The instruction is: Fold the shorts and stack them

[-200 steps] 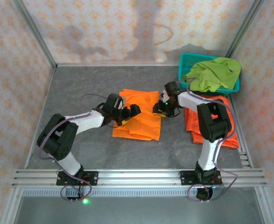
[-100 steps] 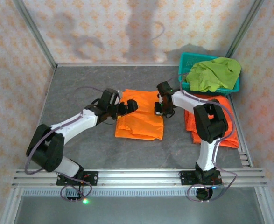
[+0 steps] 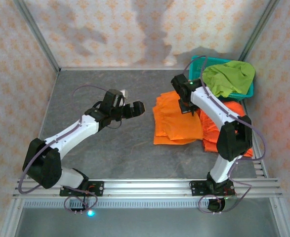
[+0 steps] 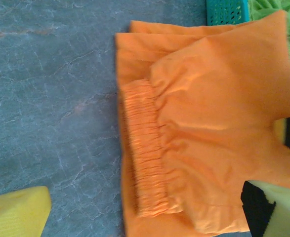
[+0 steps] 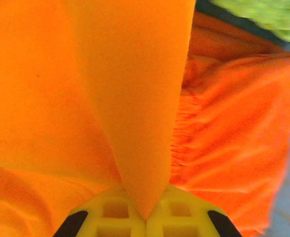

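White arm links (image 3: 68, 136), black joints (image 3: 233, 140), purple cables (image 3: 85, 87), yellow latticed claw fingers (image 5: 107, 215) (black-backed), silver rail (image 3: 145, 185)

The table (image 3: 135, 153) lies open on the left and near side. On the right, shorts (image 3: 177, 126), a stack (image 3: 238, 111) and the basket (image 3: 196, 79) crowd together.

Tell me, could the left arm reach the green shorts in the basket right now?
Probably not: the green shorts lie far across, with the right arm and its gripped orange shorts between.
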{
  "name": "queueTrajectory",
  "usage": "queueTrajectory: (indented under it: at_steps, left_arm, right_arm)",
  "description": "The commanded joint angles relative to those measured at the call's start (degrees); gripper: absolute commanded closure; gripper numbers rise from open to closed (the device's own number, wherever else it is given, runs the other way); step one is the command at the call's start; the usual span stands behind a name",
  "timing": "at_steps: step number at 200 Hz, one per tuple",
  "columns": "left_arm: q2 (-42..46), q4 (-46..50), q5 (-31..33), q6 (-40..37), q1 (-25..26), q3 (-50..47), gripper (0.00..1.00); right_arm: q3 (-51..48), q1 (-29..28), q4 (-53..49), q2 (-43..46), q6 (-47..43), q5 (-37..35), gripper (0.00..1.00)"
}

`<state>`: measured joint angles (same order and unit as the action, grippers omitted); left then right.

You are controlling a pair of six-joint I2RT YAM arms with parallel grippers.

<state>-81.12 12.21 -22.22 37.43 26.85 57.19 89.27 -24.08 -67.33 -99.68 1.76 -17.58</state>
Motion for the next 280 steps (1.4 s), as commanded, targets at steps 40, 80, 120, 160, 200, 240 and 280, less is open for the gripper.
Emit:
queueTrajectory:
  at_steps: [40,80,120,160,200,240,280]
  left_arm:
    - [-1.51,0.17,-0.9,-1.04,-0.35,2.27,0.0]
    - [-1.62,-0.03,-0.72,-1.05,-0.31,1.79,0.0]
    - [-1.67,-0.25,-0.77,-0.95,-0.32,1.61,0.0]
    - [-1.73,-0.26,-0.66,-0.74,-0.29,1.61,0.0]
    - [-1.87,0.03,-0.59,-0.65,-0.26,2.05,0.0]
    - [-1.76,0.2,-0.37,-0.6,-0.28,2.14,0.0]
    - [-1.52,0.91,-0.29,-0.76,-0.32,2.19,0.0]
  right_arm:
    - [6.12,-0.01,-14.43,0.47,-0.05,-19.29,1.0]
    - [8.55,0.07,-19.43,1.78,1.93,-23.07,1.0]
    - [10.63,0.71,-22.53,3.82,3.28,-25.09,1.0]
    - [12.8,0.84,-24.81,6.21,4.12,-26.74,1.0]
    - [13.62,2.46,-24.85,8.33,3.28,-28.23,1.0]
    - [9.15,6.36,-19.64,9.61,-0.59,-28.06,1.0]
    - [3.37,10.36,-14.87,7.86,-1.88,-26.57,0.96]
